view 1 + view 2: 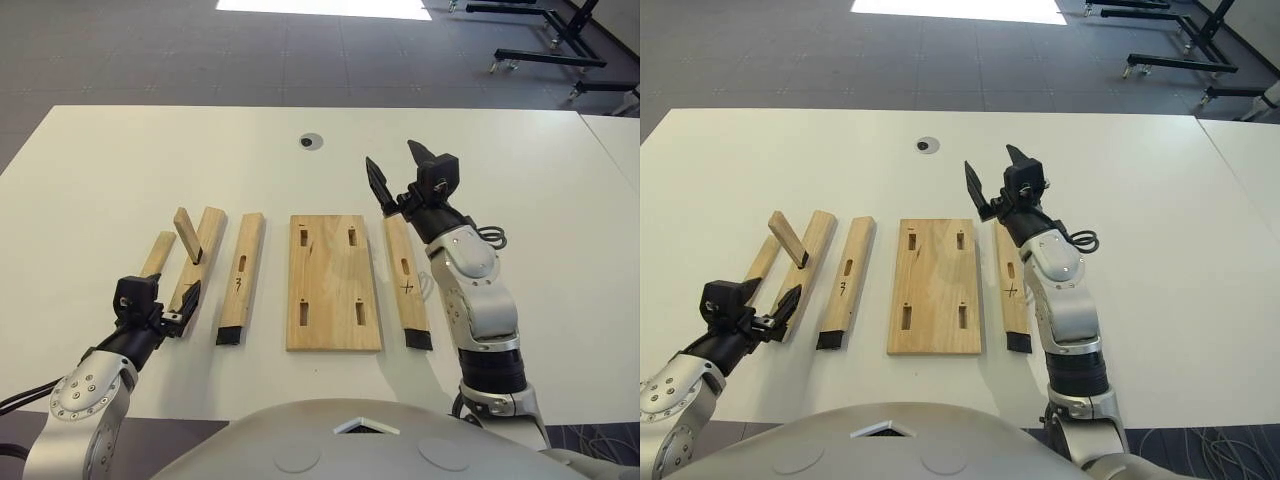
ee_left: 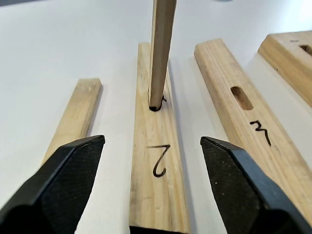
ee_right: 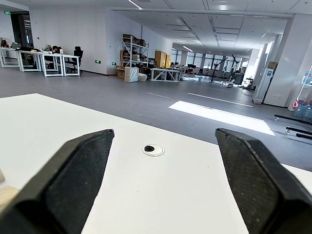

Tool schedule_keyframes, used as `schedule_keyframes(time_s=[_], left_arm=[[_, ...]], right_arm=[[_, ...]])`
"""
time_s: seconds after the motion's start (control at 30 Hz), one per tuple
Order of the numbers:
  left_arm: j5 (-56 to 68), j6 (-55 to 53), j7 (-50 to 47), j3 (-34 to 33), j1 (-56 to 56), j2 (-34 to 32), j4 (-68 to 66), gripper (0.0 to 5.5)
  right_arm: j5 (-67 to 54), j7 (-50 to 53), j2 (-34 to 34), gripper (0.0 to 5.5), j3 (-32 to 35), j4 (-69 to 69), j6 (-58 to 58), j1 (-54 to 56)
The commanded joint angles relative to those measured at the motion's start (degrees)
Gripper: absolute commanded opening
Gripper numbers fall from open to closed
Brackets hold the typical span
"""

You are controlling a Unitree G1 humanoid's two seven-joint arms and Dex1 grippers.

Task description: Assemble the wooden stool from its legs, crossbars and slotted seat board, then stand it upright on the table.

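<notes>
Most of the build is left, by my reading. The desk point(image 1: 120, 170) carries every piece in a row, and nothing on it stands as a stool yet. The seat board point(image 1: 333, 283) lies flat in the middle, its four slots bare and no leg fitted to it.

Three slotted legs lie flat alongside. Leg 3 point(image 1: 243, 275) is just to the board's left and leg 2 point(image 1: 192, 282) is beyond that. Leg X point(image 1: 406, 280), marked with a cross, is just to the board's right and apart from it.

Only one joint looks begun, on leg 2. A crossbar point(image 1: 187, 232) has one end in that leg's slot and leans up out of it at a tilt. I cannot tell whether it is fully seated, and its free end meets nothing. A second crossbar point(image 1: 157, 254) lies flat at the far left, just beside leg 2, with neither claw touching it.

My left claw point(image 2: 152, 141) sits low at the near end of leg 2, spread wide with a finger on each side of the leg and gripping nothing. My right claw point(image 1: 390, 155) is raised over the far end of leg X, also wide open and empty.

As I judge it, the leaning crossbar's free end has to go into another leg and the second crossbar has to be fitted. After that the legs go into the board's slots and the stool gets stood up.
</notes>
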State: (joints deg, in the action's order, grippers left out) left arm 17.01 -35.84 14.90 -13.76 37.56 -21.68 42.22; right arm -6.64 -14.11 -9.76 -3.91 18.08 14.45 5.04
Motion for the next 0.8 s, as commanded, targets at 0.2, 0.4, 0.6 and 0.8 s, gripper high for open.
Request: schedule_keyframes(time_s=[0.2, 0.4, 0.6, 0.8], left_arm=[[2.6, -13.6, -3.8, 0.2, -4.0, 2.0, 3.2, 3.58], [0.7, -17.6, -4.4, 1.5, -3.1, -0.4, 3.6, 3.58], [-0.3, -17.6, -3.2, 2.9, -2.0, -1.4, 2.5, 3.3], [2.0, -20.3, -2.5, 1.1, -3.1, -0.3, 0.3, 2.31]], right_arm=[[-0.7, -0.9, -0.4, 3.84, -1.1, 1.9, 2.4, -0.3], [-1.6, -1.0, -0.1, 3.84, -0.3, 2.6, 3.6, 0.4], [-1.3, -0.7, 0.0, 3.84, -0.8, 3.0, 4.1, 1.2], [-1.4, -0.5, 0.1, 3.84, -0.2, 2.7, 4.1, 1.6]])
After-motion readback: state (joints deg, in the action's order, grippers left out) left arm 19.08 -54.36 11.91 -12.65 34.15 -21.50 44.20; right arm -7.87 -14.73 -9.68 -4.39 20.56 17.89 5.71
